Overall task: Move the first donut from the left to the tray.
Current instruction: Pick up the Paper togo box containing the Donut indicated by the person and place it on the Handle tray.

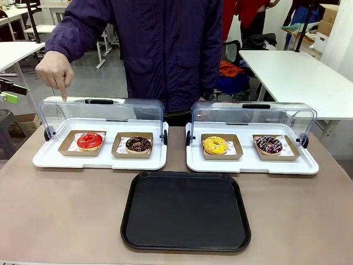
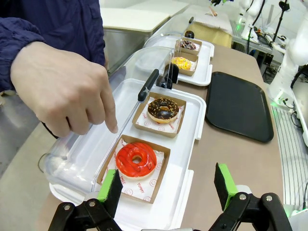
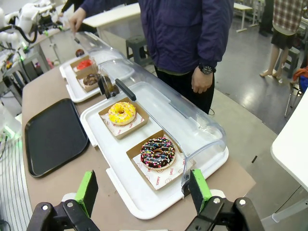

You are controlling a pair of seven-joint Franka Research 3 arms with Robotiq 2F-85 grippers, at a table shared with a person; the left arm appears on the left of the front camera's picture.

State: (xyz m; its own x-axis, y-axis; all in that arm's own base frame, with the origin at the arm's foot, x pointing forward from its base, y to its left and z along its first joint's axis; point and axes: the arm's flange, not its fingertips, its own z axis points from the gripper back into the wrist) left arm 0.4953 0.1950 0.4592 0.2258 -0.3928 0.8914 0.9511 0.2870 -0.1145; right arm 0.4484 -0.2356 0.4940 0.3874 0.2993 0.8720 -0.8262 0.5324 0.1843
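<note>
Front view: a person's hand [image 1: 55,72] points one finger down onto a clear lid [image 1: 102,110]. The red donut [image 1: 90,141] lies just below that finger, with the black tray [image 1: 186,210] nearer on the brown table [image 1: 66,221].

Left wrist view: the left gripper [image 2: 167,184] gapes wide and empty, the red donut just beyond its left finger. Liner print seems to read YUMMY.

Right wrist view: the right gripper [image 3: 143,190] gapes empty, a sprinkled donut [image 3: 158,153] just ahead. White desks and grey floor lie beyond.
</note>
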